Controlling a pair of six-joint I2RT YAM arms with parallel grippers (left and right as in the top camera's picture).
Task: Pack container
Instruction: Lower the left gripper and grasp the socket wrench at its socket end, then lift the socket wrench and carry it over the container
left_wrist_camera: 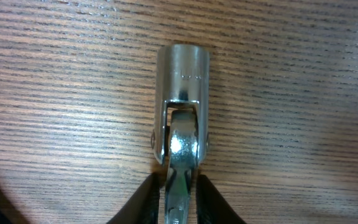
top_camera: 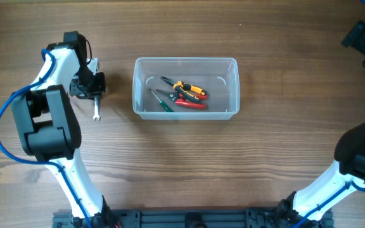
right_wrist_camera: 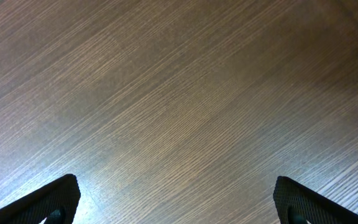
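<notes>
The clear plastic container (top_camera: 186, 87) stands in the middle of the table. Inside it lie orange-handled pliers (top_camera: 189, 88), a red-handled tool (top_camera: 189, 102) and a green-handled screwdriver (top_camera: 161, 101). Left of the container, a shiny metal socket wrench (top_camera: 96, 109) lies on the wood; its socket head fills the left wrist view (left_wrist_camera: 183, 99). My left gripper (left_wrist_camera: 181, 202) is at the wrench's handle, its two fingers still closing on the handle's sides. My right gripper (right_wrist_camera: 178, 202) is open and empty over bare wood at the far right back of the table.
The table is brown wood grain. The left arm's base and links (top_camera: 46, 120) stand at the left, the right arm's link (top_camera: 360, 152) at the right edge.
</notes>
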